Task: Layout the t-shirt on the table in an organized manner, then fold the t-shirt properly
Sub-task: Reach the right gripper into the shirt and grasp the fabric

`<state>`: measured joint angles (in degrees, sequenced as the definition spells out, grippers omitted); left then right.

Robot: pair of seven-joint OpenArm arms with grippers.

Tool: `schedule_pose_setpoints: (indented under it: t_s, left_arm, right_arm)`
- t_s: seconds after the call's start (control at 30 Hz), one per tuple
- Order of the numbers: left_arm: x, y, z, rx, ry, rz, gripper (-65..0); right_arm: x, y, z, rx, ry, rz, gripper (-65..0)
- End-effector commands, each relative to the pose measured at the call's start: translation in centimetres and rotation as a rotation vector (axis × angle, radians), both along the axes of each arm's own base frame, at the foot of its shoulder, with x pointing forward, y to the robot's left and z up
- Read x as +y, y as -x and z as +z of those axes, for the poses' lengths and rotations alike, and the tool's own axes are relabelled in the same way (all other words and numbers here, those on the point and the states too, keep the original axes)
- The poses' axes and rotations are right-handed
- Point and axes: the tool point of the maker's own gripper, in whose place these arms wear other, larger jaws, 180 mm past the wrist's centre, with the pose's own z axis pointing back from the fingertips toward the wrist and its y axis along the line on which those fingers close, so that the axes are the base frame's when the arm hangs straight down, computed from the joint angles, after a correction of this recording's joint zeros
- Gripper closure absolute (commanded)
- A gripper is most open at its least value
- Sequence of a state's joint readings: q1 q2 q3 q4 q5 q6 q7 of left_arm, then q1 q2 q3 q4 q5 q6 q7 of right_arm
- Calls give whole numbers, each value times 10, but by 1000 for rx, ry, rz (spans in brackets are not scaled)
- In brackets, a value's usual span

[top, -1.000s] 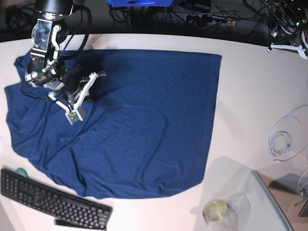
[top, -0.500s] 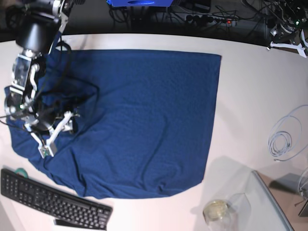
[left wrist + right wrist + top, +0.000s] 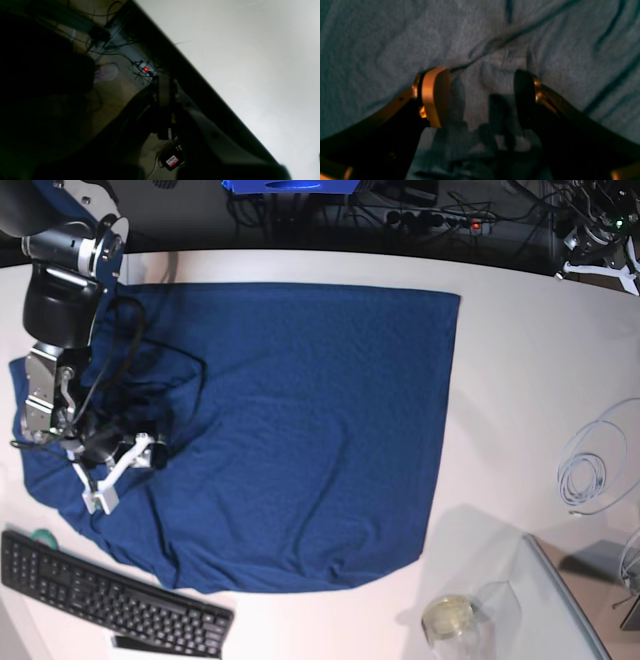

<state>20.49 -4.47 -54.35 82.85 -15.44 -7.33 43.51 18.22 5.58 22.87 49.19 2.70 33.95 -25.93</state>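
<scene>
At the far left of the base view, a black keyboard (image 3: 110, 598) lies at the near edge of the table (image 3: 520, 360), just in front of the t-shirt's (image 3: 300, 430) rumpled left side. Above it the right gripper (image 3: 125, 475) hangs low over that rumpled part. In the right wrist view its two tan pads (image 3: 436, 96) stand clearly apart with wrinkled navy fabric between and below them; nothing is pinched, and whether the tips touch the cloth cannot be told.

The t-shirt is spread flat over the left and middle of the table. Its long axis runs left to right. A straight edge faces right, near the table's centre, and the bunched, creased end points left toward the right arm. The far edge lies parallel to the table's back rim; the near edge curves. The cloth is plain, with no print or label.

Further right come a round glass (image 3: 450, 617) near the front edge, then a coil of pale cable (image 3: 590, 470).

The left gripper (image 3: 163, 107) is at the table's far right corner, off the surface, with its jaws together and nothing in them. Below it in the left wrist view sits a small black item with a red-and-white label (image 3: 172, 160), its writing too blurred to read.
</scene>
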Motion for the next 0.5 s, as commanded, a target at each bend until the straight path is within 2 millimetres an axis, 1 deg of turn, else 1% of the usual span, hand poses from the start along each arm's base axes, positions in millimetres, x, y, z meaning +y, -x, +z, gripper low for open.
schedule_pose_setpoints:
  t_s: [0.0, 0.1, 0.13, 0.17, 0.2, 0.27, 0.3, 0.33, 0.37, 0.43, 0.47]
  left_arm:
    - [11, -2, 10, -15, -38, 0, 0]
    - [12, -2, 10, -15, -38, 2, 0]
    - [12, -1, 10, -14, -38, 2, 0]
    - [12, -1, 10, -14, -38, 2, 0]
    - [12, -1, 10, -14, -38, 2, 0]
    - [12, -1, 10, -14, -38, 2, 0]
    - [12, -1, 10, -14, -38, 2, 0]
    - [12, -1, 10, -14, -38, 2, 0]
    - [12, -1, 10, -14, -38, 2, 0]
    - [12, -1, 10, -14, -38, 2, 0]
    - [12, -1, 10, -14, -38, 2, 0]
  right_arm:
    - [-3, -22, 21, -88, -15, -18, -375]
    - [-1, -24, 17, -112, -40, -33, -371]
    - [1, -23, 15, -109, -47, -36, -356]
    - [2, -22, 12, -102, -55, -38, -323]
    - [4, -25, 12, -106, -63, -41, -272]
    - [5, -23, 7, -94, -75, -44, -161]
    - [0, -23, 8, -93, -66, -48, -87]
    - [-2, -23, 8, -93, -64, -49, -18]
    - [-2, -25, 10, -102, -62, -48, 0]
    - [-4, -28, 17, -123, -51, -47, -14]
    - [-6, -31, 22, -140, -43, -46, -3]
